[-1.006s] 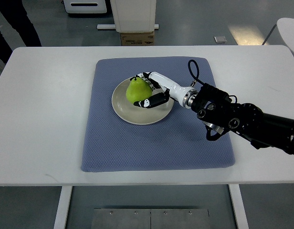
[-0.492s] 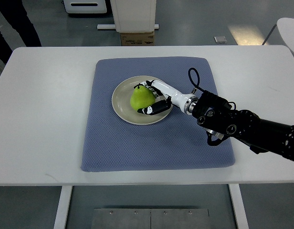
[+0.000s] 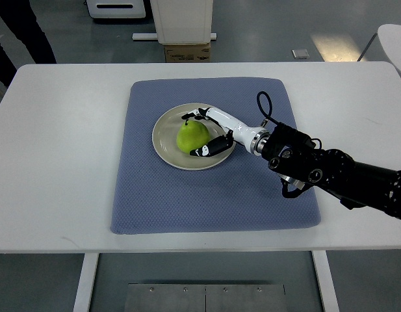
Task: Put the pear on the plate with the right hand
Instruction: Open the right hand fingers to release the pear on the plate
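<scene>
A green pear (image 3: 189, 136) rests on the beige plate (image 3: 165, 145), which lies on a blue mat (image 3: 206, 195). My right hand (image 3: 195, 132) reaches in from the right and wraps around the pear's right side. The fingers (image 3: 201, 113) curl over its far side and the thumb (image 3: 208, 148) presses its near side. The pear's underside touches the plate. The left arm does not show.
The white table (image 3: 64, 149) extends around the mat. A cardboard box (image 3: 186, 52) and a white stand sit on the floor beyond the far edge. A person's dark legs (image 3: 18, 26) stand at the far left. A white round object (image 3: 395, 39) is at the far right.
The right hand has lowered the pear from above the plate's far part down onto the plate. In the last half second the pear shifted slightly left and the hand hardly moved.
</scene>
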Available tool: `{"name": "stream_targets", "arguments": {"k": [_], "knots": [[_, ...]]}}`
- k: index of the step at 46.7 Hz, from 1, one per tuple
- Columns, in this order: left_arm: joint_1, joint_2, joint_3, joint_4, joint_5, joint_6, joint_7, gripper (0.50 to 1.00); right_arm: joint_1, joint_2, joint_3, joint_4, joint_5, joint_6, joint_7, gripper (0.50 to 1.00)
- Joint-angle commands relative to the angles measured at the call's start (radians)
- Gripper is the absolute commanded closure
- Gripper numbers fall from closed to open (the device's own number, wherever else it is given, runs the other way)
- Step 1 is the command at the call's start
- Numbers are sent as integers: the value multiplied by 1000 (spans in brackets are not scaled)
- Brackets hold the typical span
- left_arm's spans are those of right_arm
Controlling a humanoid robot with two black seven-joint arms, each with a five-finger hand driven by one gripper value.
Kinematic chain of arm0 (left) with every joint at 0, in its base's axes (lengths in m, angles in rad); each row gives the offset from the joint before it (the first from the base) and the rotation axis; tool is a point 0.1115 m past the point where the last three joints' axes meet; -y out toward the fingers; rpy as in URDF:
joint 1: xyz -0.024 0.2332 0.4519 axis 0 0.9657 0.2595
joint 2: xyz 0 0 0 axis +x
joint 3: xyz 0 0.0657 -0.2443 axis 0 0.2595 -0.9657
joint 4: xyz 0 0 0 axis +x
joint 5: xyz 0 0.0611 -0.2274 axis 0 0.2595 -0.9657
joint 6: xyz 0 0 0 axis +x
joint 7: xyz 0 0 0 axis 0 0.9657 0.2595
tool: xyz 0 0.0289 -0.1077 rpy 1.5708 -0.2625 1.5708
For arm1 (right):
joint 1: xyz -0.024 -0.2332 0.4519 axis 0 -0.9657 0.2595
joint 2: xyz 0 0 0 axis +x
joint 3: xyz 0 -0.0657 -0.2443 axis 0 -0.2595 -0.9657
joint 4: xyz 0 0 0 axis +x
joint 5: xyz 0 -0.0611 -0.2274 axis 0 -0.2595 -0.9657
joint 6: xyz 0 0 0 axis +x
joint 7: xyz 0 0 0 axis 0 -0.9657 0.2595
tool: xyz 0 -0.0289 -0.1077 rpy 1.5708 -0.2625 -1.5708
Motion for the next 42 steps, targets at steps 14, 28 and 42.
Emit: {"name": "stream_targets", "arguments": {"k": [14, 28, 42], "knots": [[0, 0, 0, 0, 2, 0, 0, 500, 9, 0, 4, 3, 0, 2, 0, 500], [0, 0, 0, 0, 0, 0, 0, 500, 16, -6, 116, 6, 0, -9, 1, 500], [0, 0, 0, 0, 0, 0, 0, 500, 6, -15, 252, 5, 2, -6, -9, 500]]}}
